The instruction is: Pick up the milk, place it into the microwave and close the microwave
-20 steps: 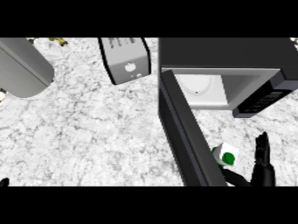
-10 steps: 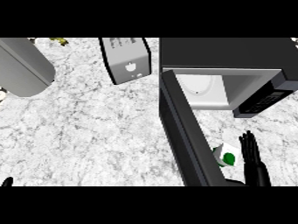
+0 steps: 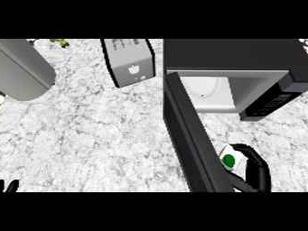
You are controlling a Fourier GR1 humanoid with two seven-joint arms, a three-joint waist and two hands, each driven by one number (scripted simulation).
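Your right hand [image 3: 253, 169] is curling its fingers round the milk [image 3: 230, 159] beside the microwave door [image 3: 189, 140]; you are needing to lift it clear of that door before swinging toward the microwave [image 3: 240, 67].

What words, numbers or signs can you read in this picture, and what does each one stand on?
No text reads clearly.
Milk carton: a green round mark, no letters legible.
Toaster: a small white symbol and faint marks on top, too blurred to read.
Microwave control panel: buttons too small to read.
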